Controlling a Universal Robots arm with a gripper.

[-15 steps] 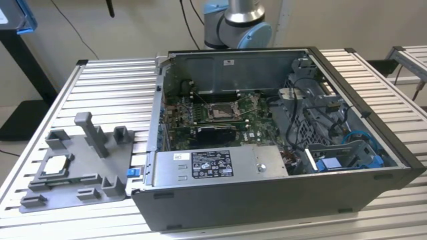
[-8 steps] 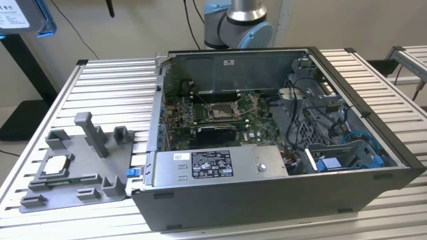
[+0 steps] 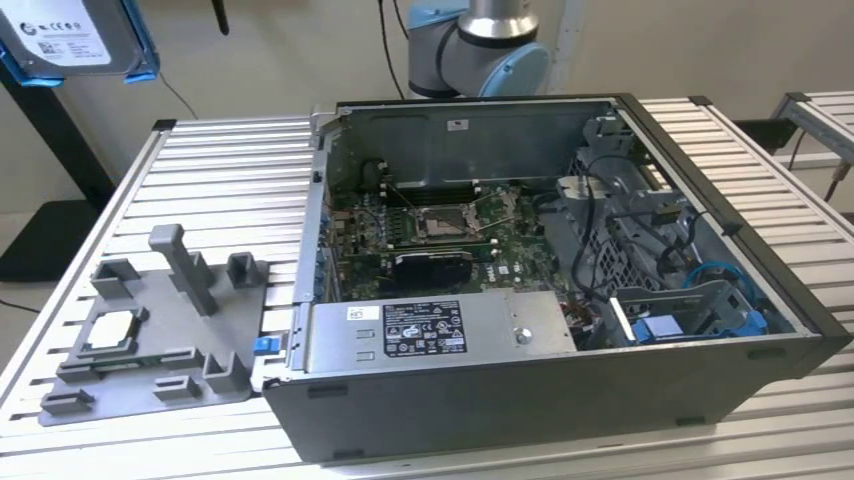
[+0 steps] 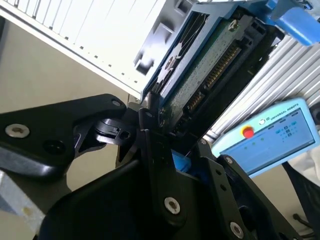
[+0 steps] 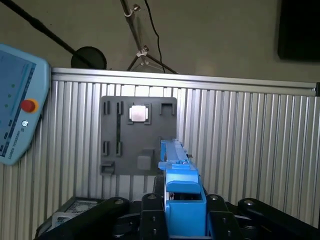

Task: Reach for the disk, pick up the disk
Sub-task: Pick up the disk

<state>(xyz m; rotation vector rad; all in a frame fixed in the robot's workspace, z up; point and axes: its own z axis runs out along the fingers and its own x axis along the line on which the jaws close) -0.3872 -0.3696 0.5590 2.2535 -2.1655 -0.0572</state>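
Disk: the disk (image 3: 64,35) was held in the gripper (image 5: 183,202), well clear of the table (image 3: 214,160). In the exterior view it was seen at 10 o'clock from the case (image 3: 534,400), its white label turned toward the camera.
Fingers: the black fingers (image 5: 150,212) were closed narrowly on the disk's blue frame, one on each side. In the first wrist view the frame was seen edge-on between them.
Disk underside: in the second wrist view a green circuit board and a row of connector pins were shown, tilted above the gripper.
Dark shape: a dark bar was seen just under the disk in the exterior view, perhaps part of the gripper; this could not be told.
Arm: the arm (image 3: 487,45) was mounted at 12 o'clock behind the case.
Case: it was laid open on the table, with the motherboard (image 3: 441,215) exposed and a blue bracket (image 3: 694,300) at 4 o'clock inside.
Tray: a grey tray (image 3: 220,320) was laid on the table at 8 o'clock from the case, just beside it.
Chip: a square silver chip (image 3: 110,328) was seated in the tray.
Pendant: a pale blue pendant (image 5: 17,110) with a red button was seen near the table's edge in both wrist views.
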